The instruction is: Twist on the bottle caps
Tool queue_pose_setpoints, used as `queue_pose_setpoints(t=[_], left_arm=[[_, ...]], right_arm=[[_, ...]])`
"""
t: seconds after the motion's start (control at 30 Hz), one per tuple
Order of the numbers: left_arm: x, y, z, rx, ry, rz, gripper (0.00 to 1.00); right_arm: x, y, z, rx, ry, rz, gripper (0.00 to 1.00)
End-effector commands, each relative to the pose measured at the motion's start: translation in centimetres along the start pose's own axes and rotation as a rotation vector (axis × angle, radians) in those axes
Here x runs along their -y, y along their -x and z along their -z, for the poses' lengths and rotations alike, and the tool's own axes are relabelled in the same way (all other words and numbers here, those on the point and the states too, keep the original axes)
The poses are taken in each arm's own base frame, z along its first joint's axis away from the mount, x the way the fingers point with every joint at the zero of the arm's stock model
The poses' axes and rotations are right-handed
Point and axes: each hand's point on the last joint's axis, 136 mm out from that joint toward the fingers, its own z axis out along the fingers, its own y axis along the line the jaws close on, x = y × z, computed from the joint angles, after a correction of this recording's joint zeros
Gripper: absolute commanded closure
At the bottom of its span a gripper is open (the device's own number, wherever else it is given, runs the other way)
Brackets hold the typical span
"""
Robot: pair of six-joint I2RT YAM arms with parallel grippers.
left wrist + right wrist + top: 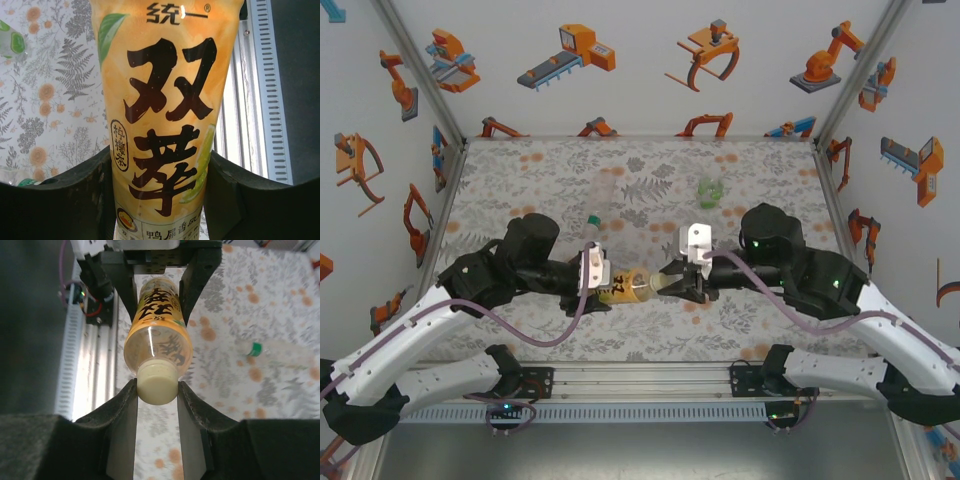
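Right wrist view: the right pincer (156, 390) sits low in the centre of the frame, its jaws closed snugly on the cream-white cap (156, 381), one pad on each side. The cap sits on the neck of the amber bottle (157, 335). The bottle runs up the frame into the left pincer (161, 280) at top centre, whose jaws are clamped on the labelled body. From above, the two meet nose to nose at mid-frame, with the bottle tilted cap end up between them over the patterned table (520, 180). I cannot tell how far the cap is threaded on. To do this step well, the right wrist should turn about the bottle's long axis. The cap should stay square to the neck, with a light push toward the left. The left grip should be firm enough to stop the body spinning, yet not crush the thin plastic. Farther out, a clear bottle (292, 352) with a green cap (256, 348) lies at the right edge. A green-labelled bottle (710, 190) lies in the upper middle of the top view.
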Motion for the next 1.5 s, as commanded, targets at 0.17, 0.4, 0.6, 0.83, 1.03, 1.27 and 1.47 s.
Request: queue_pose_setpoints(t=[0.17,0.4,0.6,0.83,1.03,1.27,1.47], left_arm=[[0.0,0.7,-0.1,0.024,-0.003,-0.023,1.0],[-0.2,0.5,-0.5,0.018,-0.008,-0.019,1.0],[-0.3,0.6,-0.7,0.016,-0.011,-0.024,1.0],[-0.3,0.7,-0.8,0.018,-0.017,-0.026,1.0],[-0.3,0.8,-0.9,0.019,-0.02,-0.027,1.0],[-0.2,0.8,-0.8,0.024,-0.025,-0.027,1.0],[0.0,1.0,-0.7,0.031,-0.03,-0.026,1.0]], right_arm=[[4.1,-0.8,0.2,0.13,-0.227,-0.943,1.0],[5.0,-5.7,1.0,0.145,-0.404,-1.612,1.0],[4.8,-5.4,0.1,0.193,-0.345,-1.813,1.0],[5.0,-3.4,0.2,0.14,-0.339,-1.554,0.83],[5.2,-1.4,1.5,0.117,-0.34,-1.181,0.43],[3.6,2.2,2.6,0.13,-0.23,-0.533,0.42],[0.5,1.5,2.2,0.022,-0.075,-0.03,0.42]])
